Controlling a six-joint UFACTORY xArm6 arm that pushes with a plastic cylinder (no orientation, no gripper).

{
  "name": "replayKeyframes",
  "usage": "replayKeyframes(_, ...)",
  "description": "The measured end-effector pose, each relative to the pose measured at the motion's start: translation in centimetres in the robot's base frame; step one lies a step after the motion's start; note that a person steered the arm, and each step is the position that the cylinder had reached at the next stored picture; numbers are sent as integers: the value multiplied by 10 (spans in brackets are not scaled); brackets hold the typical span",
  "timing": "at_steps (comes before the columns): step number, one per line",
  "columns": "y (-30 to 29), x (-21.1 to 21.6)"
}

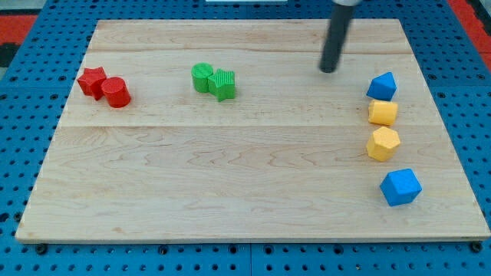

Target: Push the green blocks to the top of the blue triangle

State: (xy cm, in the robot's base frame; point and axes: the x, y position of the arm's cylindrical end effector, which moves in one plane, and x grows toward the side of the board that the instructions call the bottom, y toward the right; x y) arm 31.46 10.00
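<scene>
Two green blocks touch each other at the upper middle-left of the board: a round green cylinder [202,77] and a green star-like block [223,83] to its right. The blue triangle block [382,86] sits near the view's right edge. My tip [329,70] rests on the board, well to the right of the green blocks and to the upper left of the blue triangle, touching neither.
Below the blue triangle stand a yellow block [383,113], a yellow hexagon [382,143] and a blue cube-like block [400,187]. A red star block [92,80] and a red cylinder [116,92] touch at the left. The wooden board [230,176] lies on blue pegboard.
</scene>
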Motion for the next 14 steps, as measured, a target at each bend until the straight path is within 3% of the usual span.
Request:
replayKeyframes(2, -80, -53)
replayKeyframes(3, -171, -58)
replayKeyframes(4, -207, -22)
replayKeyframes(5, -197, 41)
replayKeyframes(8, -112, 81)
replayKeyframes(9, -78, 35)
replayKeyframes(11, -56, 7)
replayKeyframes(14, 25, -12)
